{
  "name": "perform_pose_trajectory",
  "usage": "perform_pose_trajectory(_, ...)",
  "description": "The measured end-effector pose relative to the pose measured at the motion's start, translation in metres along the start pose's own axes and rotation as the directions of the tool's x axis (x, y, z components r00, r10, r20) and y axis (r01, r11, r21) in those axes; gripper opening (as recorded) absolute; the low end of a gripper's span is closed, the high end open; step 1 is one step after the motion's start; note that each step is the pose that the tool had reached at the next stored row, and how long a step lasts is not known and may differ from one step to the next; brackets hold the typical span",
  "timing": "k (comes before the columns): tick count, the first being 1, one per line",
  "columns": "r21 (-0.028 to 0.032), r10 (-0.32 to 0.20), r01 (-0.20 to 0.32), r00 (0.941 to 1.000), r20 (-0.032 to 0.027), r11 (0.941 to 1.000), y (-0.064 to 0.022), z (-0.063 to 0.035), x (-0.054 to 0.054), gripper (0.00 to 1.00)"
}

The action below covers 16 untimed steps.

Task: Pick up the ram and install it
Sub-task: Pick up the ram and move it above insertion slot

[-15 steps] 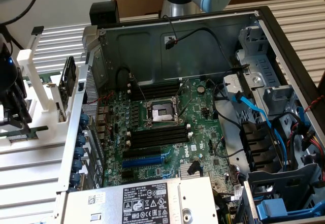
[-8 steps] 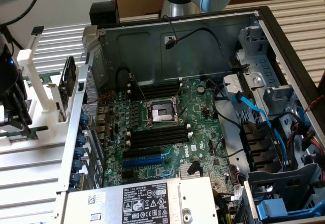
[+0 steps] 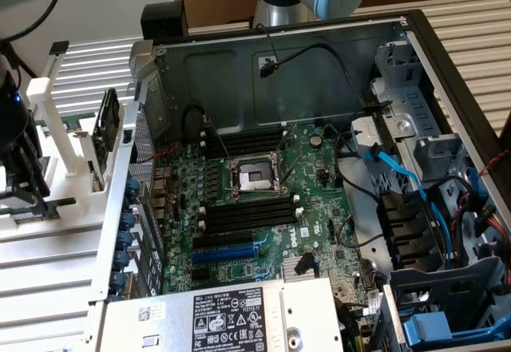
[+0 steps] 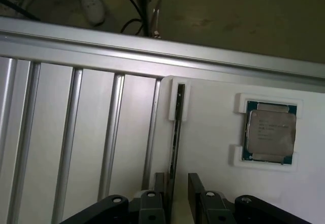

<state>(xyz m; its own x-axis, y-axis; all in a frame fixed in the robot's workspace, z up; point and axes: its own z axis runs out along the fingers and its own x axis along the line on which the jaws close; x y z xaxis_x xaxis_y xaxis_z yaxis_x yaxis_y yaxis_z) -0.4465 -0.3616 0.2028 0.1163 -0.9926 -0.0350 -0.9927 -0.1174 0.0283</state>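
The gripper [image 4: 177, 181] is low over the white holder [image 4: 213, 132], its jaws a little spread and straddling the ram [image 4: 175, 127]. The ram stands on edge in its narrow slot and runs straight out from between the fingertips. One finger [image 4: 160, 183] sits right against the stick. On the other side a strip of white shows between the stick and the opposite finger, so by my reading nothing is pinched yet.

The pick-up looks lined up but not made, and the ram has not left its slot. Just beyond that opposite finger, the silver processor chip [image 4: 269, 135] lies flat in its own pocket of the same holder. On the other side, the ribbed metal tabletop [image 4: 76, 132] stretches away.

In the exterior view the gripper [image 3: 24, 188] is well apart from the open computer case [image 3: 279, 57]. On the motherboard [image 3: 319, 184], the long black slots [image 3: 247, 212] beside the processor socket [image 3: 254, 178] lie empty, so the whole install is left to do.

The ram shows edge-on as a thin dark line, so its label and chips cannot be read. The fingers are cut off below their tips, and whether the near finger truly touches the stick is hard to say.
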Motion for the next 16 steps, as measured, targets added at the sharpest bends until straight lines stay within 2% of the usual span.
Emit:
perform_pose_trajectory(8,-0.0004,0.0,0.0,1.0,-0.0038,1.0,0.0006,0.0022,0.0,0.33)
perform_pose_trajectory(16,-0.0005,-0.001,0.001,1.0,-0.0036,1.0,0.0007,0.0023,0.001,0.33)
